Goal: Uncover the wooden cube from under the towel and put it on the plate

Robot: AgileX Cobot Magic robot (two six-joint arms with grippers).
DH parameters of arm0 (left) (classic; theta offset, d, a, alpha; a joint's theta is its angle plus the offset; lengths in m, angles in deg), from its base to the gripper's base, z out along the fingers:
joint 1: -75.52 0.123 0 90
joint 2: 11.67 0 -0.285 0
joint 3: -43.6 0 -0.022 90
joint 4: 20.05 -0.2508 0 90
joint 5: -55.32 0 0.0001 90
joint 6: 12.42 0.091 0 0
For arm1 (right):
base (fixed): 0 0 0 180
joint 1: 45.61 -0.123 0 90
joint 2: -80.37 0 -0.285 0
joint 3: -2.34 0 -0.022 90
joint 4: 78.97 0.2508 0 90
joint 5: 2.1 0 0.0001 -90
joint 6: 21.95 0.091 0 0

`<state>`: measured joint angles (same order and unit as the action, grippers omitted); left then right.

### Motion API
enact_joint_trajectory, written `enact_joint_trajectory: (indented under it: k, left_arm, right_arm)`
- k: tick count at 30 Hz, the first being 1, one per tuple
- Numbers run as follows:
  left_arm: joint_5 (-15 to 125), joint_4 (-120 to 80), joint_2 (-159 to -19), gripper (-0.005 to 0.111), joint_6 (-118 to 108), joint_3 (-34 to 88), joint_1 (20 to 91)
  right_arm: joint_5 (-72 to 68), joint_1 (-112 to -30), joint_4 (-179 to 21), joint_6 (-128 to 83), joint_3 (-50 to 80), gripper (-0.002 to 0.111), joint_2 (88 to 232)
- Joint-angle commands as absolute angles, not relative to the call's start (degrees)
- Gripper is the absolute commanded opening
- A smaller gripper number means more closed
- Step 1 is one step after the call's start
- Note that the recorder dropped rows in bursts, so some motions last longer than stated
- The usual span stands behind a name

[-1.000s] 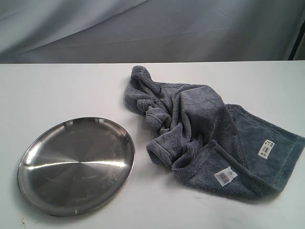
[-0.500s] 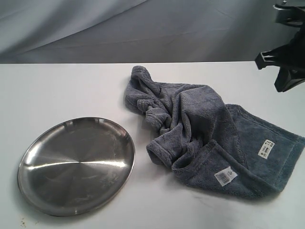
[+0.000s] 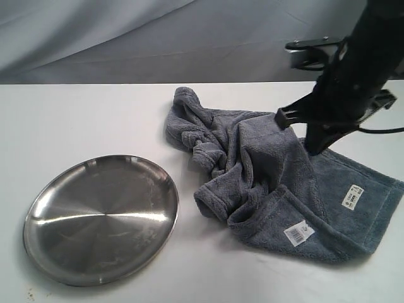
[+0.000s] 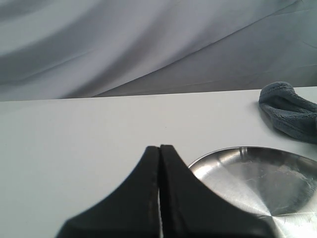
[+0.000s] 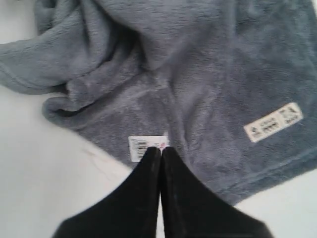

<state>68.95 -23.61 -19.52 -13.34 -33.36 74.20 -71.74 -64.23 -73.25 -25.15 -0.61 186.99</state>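
The blue-grey towel lies crumpled on the white table, right of centre. The wooden cube is hidden; no part of it shows. To the left, apart from the towel, sits the empty steel plate. My right gripper hangs shut just above the towel's right half, nothing between its fingers. In the right wrist view the gripper points at the towel near a white label. In the left wrist view, my left gripper is shut and empty over the table beside the plate, with a towel corner beyond.
A grey cloth backdrop hangs behind the table's far edge. The towel carries two white labels toward its near right corner. Bare white tabletop spreads behind the plate.
My right arm has come in from the upper right and lowered over the towel's right half. Towel and plate have not moved.
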Motion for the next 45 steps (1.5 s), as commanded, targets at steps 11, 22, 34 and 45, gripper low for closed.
enact_joint_trajectory:
  k: [11,22,34,45]
  left_arm:
    - [68.40,-23.70,-19.46,0.000,-13.63,-33.62,73.99]
    - [68.40,-23.70,-19.46,0.000,-13.63,-33.62,73.99]
    - [68.40,-23.70,-19.46,0.000,-13.63,-33.62,73.99]
    - [68.40,-23.70,-19.46,0.000,-13.63,-33.62,73.99]
  right_arm:
    - [-72.07,-72.28,-69.33,-25.51,-24.79,0.000,205.56]
    - [-72.07,-69.15,-74.56,-21.33,-39.88,0.000,213.94]
    - [-72.07,-58.54,-75.42,-20.89,-39.51,0.000,213.54]
    - [-72.07,-57.55,-78.97,-25.35,-26.75,0.000,205.45]
